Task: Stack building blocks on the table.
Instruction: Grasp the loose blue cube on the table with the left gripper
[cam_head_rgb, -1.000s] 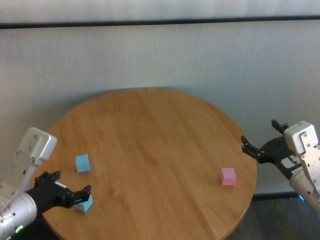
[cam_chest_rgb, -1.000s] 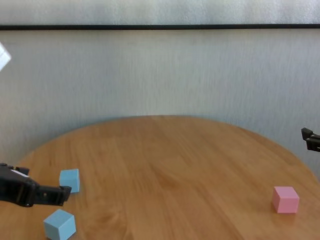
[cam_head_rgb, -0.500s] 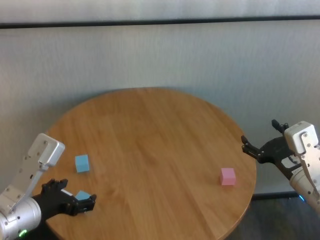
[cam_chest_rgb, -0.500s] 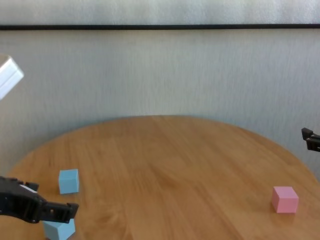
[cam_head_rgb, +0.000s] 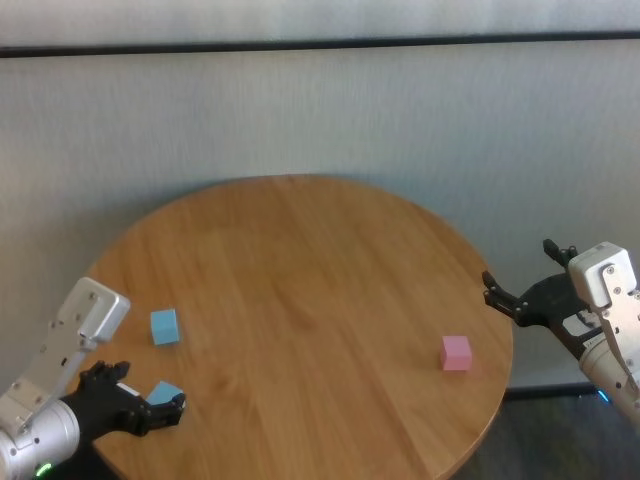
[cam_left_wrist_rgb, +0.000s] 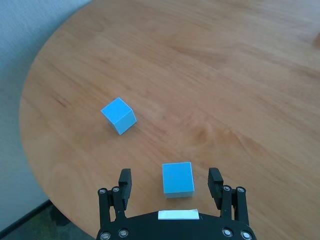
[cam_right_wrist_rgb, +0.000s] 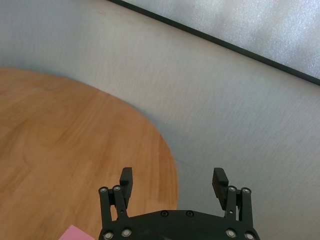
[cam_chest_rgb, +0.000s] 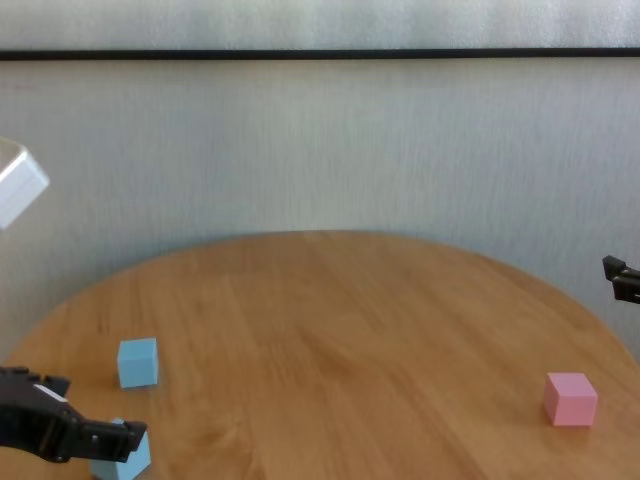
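Observation:
Three building blocks lie apart on the round wooden table (cam_head_rgb: 300, 270). One light blue block (cam_head_rgb: 164, 326) (cam_left_wrist_rgb: 119, 115) (cam_chest_rgb: 138, 362) sits near the left edge. A second light blue block (cam_head_rgb: 163, 392) (cam_left_wrist_rgb: 178, 178) (cam_chest_rgb: 131, 459) lies closer to me, between the fingers of my open left gripper (cam_head_rgb: 152, 409) (cam_left_wrist_rgb: 170, 182); gaps show on both sides of it. The pink block (cam_head_rgb: 456, 352) (cam_chest_rgb: 571, 399) (cam_right_wrist_rgb: 75, 234) rests near the right edge. My right gripper (cam_head_rgb: 524, 277) (cam_right_wrist_rgb: 172, 180) hovers open and empty just beyond the table's right rim.
A pale wall with a dark horizontal stripe (cam_head_rgb: 320, 44) stands behind the table. The table's rim (cam_left_wrist_rgb: 30, 145) runs close to the left gripper, with dark floor below it.
My left gripper has come down, and its fingers now straddle the nearer light blue block. The right arm and all blocks have stayed put.

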